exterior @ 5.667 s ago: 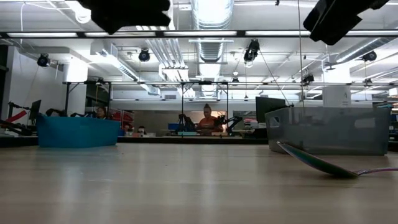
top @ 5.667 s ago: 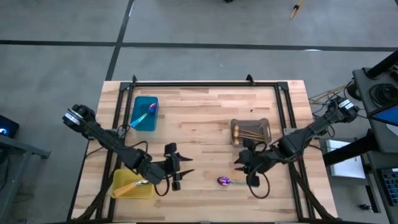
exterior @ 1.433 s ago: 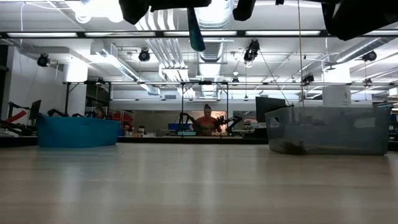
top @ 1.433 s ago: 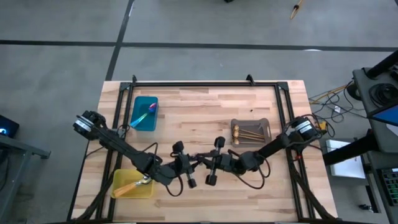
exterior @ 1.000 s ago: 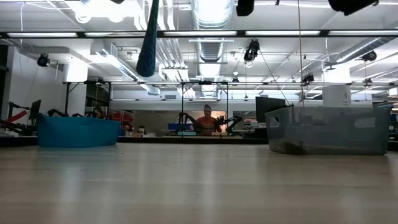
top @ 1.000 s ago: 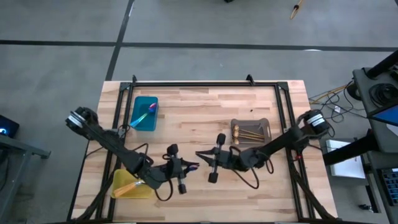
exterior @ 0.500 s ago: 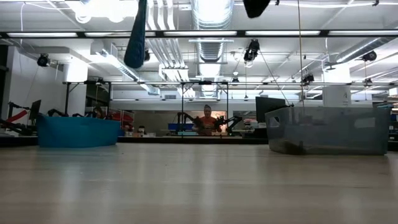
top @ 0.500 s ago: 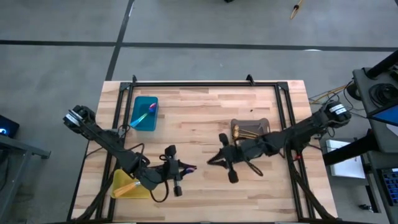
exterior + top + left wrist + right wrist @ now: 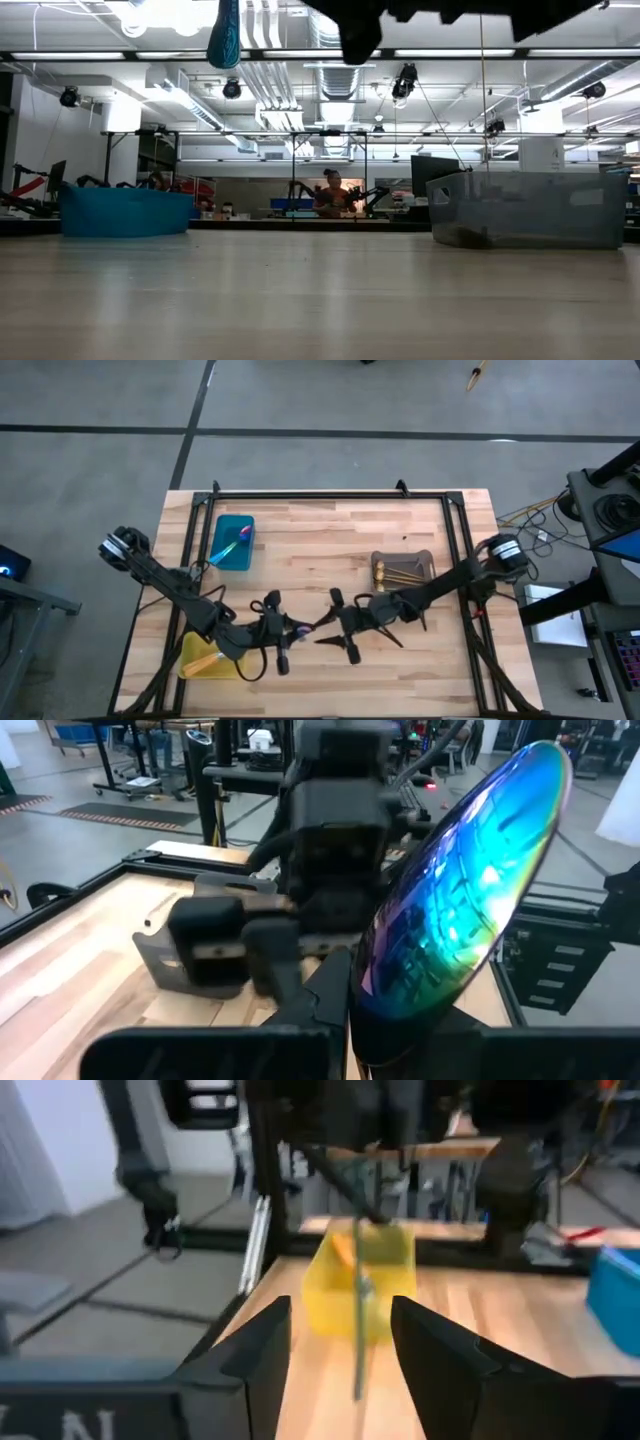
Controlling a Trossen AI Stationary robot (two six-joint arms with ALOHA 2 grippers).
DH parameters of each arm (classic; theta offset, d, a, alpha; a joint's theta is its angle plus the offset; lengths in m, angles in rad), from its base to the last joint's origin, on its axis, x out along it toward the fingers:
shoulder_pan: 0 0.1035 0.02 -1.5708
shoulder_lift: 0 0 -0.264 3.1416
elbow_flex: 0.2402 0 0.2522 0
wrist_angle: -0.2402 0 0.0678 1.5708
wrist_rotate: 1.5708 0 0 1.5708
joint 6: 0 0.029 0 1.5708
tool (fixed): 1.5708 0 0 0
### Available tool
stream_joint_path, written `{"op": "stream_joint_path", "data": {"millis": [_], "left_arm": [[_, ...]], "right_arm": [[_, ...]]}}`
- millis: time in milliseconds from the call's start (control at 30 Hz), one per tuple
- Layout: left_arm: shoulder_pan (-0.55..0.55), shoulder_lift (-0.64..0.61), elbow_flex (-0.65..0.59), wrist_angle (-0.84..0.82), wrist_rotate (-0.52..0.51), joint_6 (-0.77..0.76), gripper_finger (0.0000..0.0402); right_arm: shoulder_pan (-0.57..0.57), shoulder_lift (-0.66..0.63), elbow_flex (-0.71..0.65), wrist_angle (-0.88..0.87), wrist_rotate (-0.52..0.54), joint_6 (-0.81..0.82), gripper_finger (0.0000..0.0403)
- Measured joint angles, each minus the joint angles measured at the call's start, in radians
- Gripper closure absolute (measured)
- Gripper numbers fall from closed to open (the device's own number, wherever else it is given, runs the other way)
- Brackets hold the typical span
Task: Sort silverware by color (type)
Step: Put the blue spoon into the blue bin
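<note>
Above the desk [image 9: 320, 540], the left gripper [image 9: 296, 628] clamps an iridescent spoon [image 9: 465, 890] by its handle. The right gripper [image 9: 325, 630] faces it just beside, jaws spread and empty.

trays [image 9: 233, 542] – 3 | iridescent spoons [image 9: 300, 630] – 2 | orange-handled spoon [image 9: 205, 660] – 1 | grippers [image 9: 293, 630] – 2
</note>
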Motion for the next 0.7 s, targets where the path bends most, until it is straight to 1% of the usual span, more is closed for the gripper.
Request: {"op": "stream_joint_path", "data": {"millis": [133,200,367,533,700], "left_arm": [[0.000,-0.011,0.009,0.003,-0.001,0.006,0.0402],[0.005,-0.019,0.017,0.004,-0.003,0.023,0.0402],[0.031,-0.032,0.026,0.003,-0.011,0.075,0.0401],[0.064,-0.055,0.026,-0.001,-0.013,0.104,0.0401],[0.077,-0.088,0.026,-0.027,-0.011,0.133,0.0401]], "right_arm": [[-0.027,0.053,0.000,0.127,-0.008,0.000,0.0233],[-0.036,0.070,0.000,0.159,-0.049,0.001,0.0235],[-0.052,0.098,0.021,0.176,-0.057,-0.015,0.0246],[-0.071,0.125,0.066,0.159,-0.049,-0.088,0.0260],[-0.104,0.126,0.075,0.160,-0.048,-0.150,0.0296]]}}
